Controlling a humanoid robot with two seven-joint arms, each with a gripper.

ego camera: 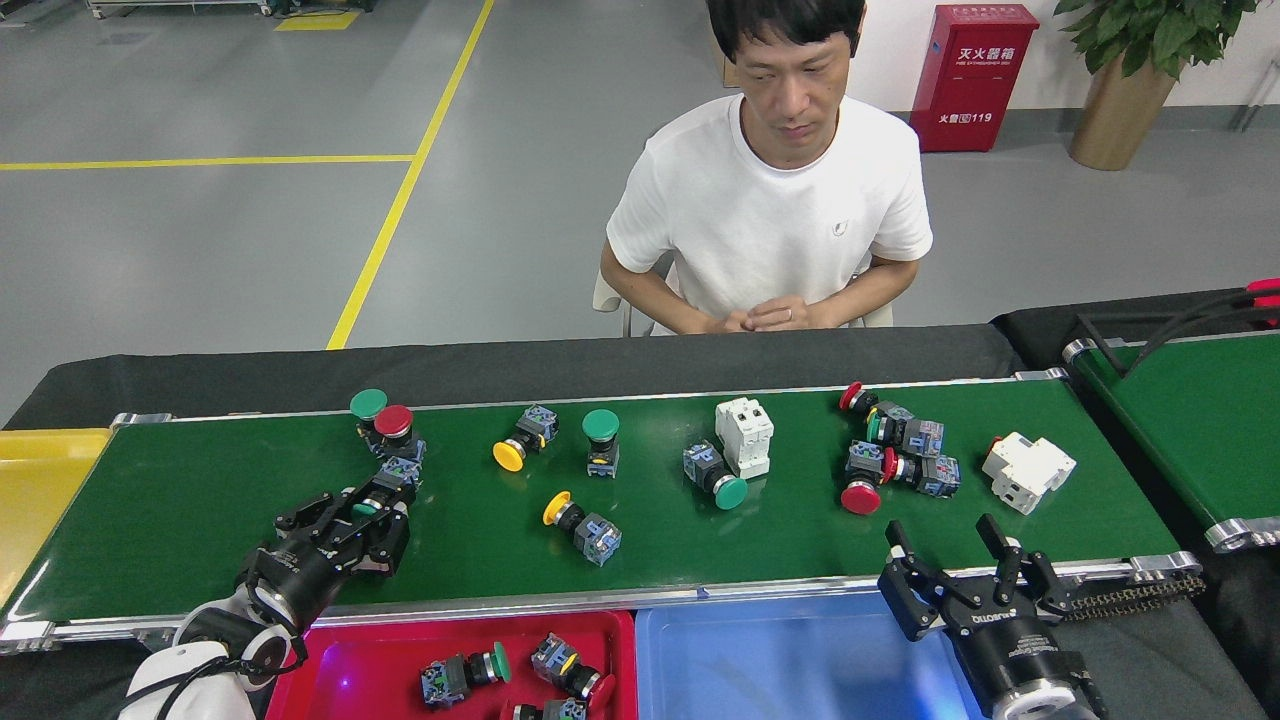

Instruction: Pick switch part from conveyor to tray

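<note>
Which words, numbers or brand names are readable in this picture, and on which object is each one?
"119": on the red cabinet, after some characters. Its upper white line reads "灭火器箱".
Brand lettering on the right gripper: too small to read.
Small logo on the person's white shirt: not readable.

Long dark-green conveyor (250, 480) with silver side rails, stretched left to right and strewn with push-button switch parts: green-capped one (372, 500) held in the left gripper at the left, close under red- and green-capped ones (392, 425). Bright red tray (330, 672) just below the near rail, already holding three switch parts (465, 672), lying on their sides.
</note>
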